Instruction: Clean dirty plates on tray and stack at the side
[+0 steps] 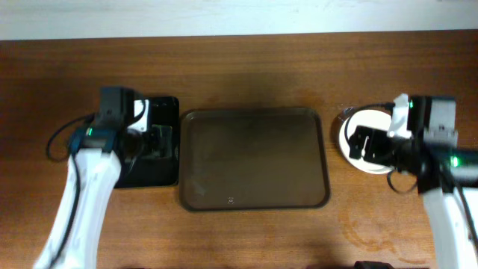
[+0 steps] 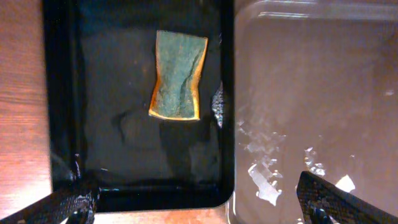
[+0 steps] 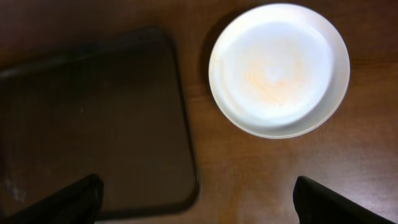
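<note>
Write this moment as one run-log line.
tray: bare | plate: on table, right of tray, orange smear | sponge: in black tray | left tool: open | right tool: open

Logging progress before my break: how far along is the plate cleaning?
Done: the tray is bare, and a plate sits on the table beside it. In hand: nothing; the left gripper hangs open over the sponge in the black tray, the right gripper open above the plate. Left: that plate shows a faint orange smear, so perhaps another wipe; stack count unclear.

A white plate [image 3: 280,68], faintly orange-smeared, lies flat just right of the dark brown tray [image 1: 254,158].
</note>
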### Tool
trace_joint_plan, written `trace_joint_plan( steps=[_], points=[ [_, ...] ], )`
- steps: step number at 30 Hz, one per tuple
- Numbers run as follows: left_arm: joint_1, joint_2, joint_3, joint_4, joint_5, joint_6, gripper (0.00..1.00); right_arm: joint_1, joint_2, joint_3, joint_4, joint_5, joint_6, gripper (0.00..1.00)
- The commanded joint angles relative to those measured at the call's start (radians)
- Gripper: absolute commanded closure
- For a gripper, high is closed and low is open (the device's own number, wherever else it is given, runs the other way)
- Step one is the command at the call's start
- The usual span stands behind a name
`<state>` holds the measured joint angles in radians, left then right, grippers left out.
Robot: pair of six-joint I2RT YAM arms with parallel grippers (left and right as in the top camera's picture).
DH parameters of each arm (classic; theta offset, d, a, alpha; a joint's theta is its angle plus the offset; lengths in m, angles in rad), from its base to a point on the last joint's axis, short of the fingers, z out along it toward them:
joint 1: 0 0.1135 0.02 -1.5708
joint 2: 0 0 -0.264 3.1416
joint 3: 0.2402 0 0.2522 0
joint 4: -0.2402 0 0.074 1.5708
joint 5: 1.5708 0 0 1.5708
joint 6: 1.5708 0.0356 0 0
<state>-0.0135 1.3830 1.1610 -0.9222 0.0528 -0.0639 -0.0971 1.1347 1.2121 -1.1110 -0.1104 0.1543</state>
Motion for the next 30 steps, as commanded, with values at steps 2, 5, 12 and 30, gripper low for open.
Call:
trace_joint_plan(
  steps=[2, 5, 12, 30],
  points=[
    [0.005, -0.37, -0.247, 0.126, 0.059, 0.004, 0.0, 0.005, -0.278, -0.145, 0.037, 0.062, -0.004, 0.02],
    [0.005, -0.562, -0.367, 0.196, 0.064, -0.003, 0.0, 0.005, -0.416, -0.191, 0.036, 0.111, -0.005, 0.02],
    [0.005, -0.767, -0.422, 0.181, 0.063, -0.003, 0.0, 0.005, -0.512, -0.192, -0.009, 0.111, -0.005, 0.02],
    [0.005, -0.766, -0.422, 0.18, 0.063, -0.003, 0.0, 0.097, -0.669, -0.262, 0.146, 0.146, -0.064, 0.02]
  ],
)
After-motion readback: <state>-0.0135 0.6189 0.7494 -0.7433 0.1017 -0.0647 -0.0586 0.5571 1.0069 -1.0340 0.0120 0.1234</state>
